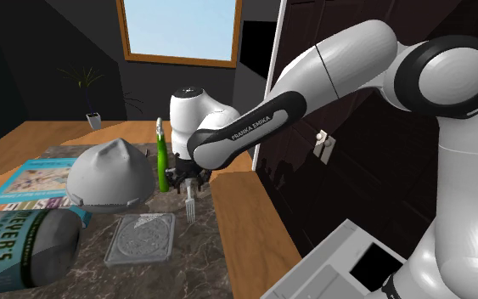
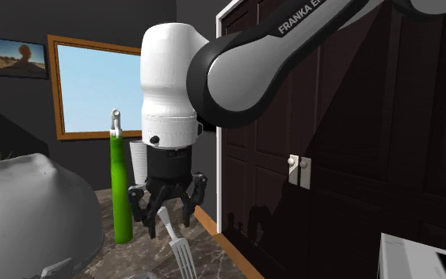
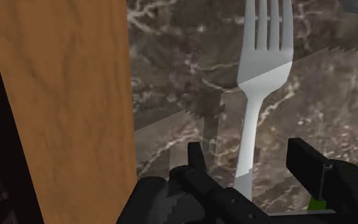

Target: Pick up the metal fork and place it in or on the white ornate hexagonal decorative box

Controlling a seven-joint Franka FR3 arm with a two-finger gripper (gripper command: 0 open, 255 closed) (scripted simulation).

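arm: "FRANKA EMIKA" | lying container label: "…ER'S", "DAY" | book cover: title unreadable

The fork reads as pale grey metal, smooth, with a soft satin sheen along the tines. Under it the surface is dark polished stone, marble-like, shot with pale veins, and its edge strip is warm wood with clear grain. The claw looks matt black, plastic-like. Over in the shoulder view, the arm wears a glossy white shell, the green bottle shines, and the hexagonal box shows a matt grey lid with embossed relief.
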